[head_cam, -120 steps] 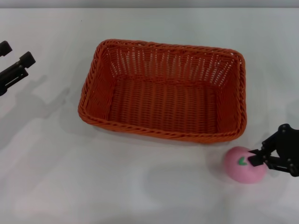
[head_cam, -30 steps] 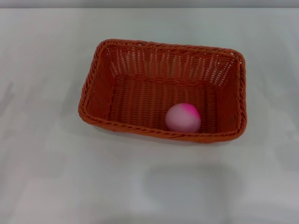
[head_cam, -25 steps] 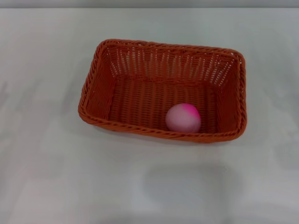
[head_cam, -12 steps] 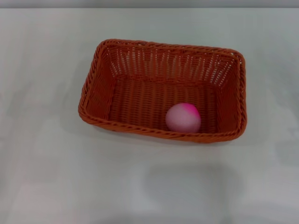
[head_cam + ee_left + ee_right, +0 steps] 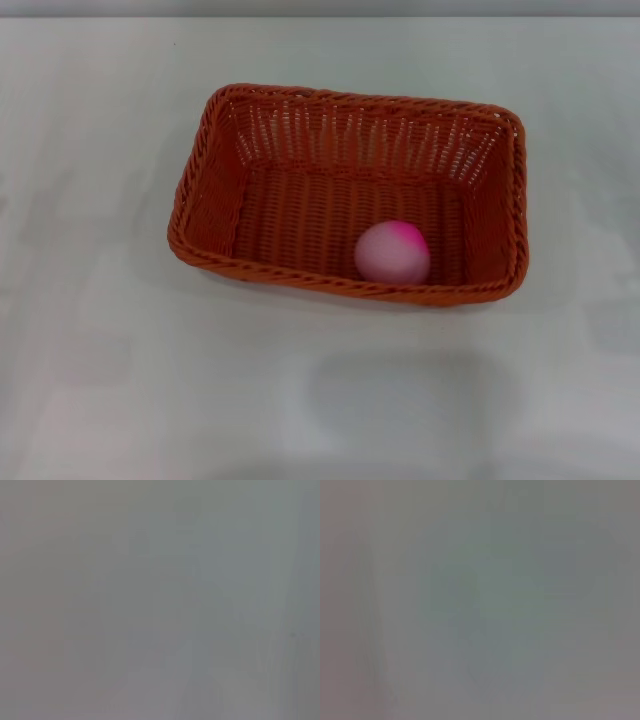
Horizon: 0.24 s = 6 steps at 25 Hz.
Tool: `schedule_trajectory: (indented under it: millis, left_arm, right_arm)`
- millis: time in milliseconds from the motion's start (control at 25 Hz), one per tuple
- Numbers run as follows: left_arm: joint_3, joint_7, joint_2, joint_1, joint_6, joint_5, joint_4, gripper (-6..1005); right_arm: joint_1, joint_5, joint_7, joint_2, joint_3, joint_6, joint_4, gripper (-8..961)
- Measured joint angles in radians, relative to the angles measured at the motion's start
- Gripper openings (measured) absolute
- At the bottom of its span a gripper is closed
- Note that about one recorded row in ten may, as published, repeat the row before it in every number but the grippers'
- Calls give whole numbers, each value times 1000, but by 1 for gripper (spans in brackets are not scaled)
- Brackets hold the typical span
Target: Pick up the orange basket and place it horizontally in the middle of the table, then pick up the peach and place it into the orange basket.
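Neither gripper shows in any of the 3 views, so whether the left or the right one is spread or closed cannot be told. Both wrist views give only a plain, featureless grey-white surface, with faint shadows and nothing that can be named.

From the head view, the orange basket sits on the table, roughly in the middle of it, with its long sides running across the view from the robot's left to its right. It stands upright on its base with the open top facing up. Its braided rim runs unbroken around all 4 rounded corners, and the sloping openwork sides let the white tabletop show through on the far wall.

Inside the basket lies the peach, resting on the woven floor. It is in the part of the basket nearer the robot and toward the robot's right, close to the near wall and well apart from the left end. Its top is deeper pink and its lower, nearer face is paler. The near rim crosses just in front of its bottom edge.

Soft grey shadows fall on the tabletop around the basket and on the stretch of table nearer the robot.
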Motion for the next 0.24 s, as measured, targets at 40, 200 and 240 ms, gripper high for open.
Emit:
schedule_trajectory:
  millis: [40,200,240]
  left_arm:
    - [0,0,0,0,-2,0,0,819]
    - [-1,0,-1,-4,-6,0,8,819]
    - [-1,0,-1,-7,-6,0,12,819]
  right_arm:
    - [0,0,-4,0,-1,0,1,768]
    - [1,1,-6,0,-2,-1,2,768]
    - [1,1,-7,0,-2,-1,2,768]
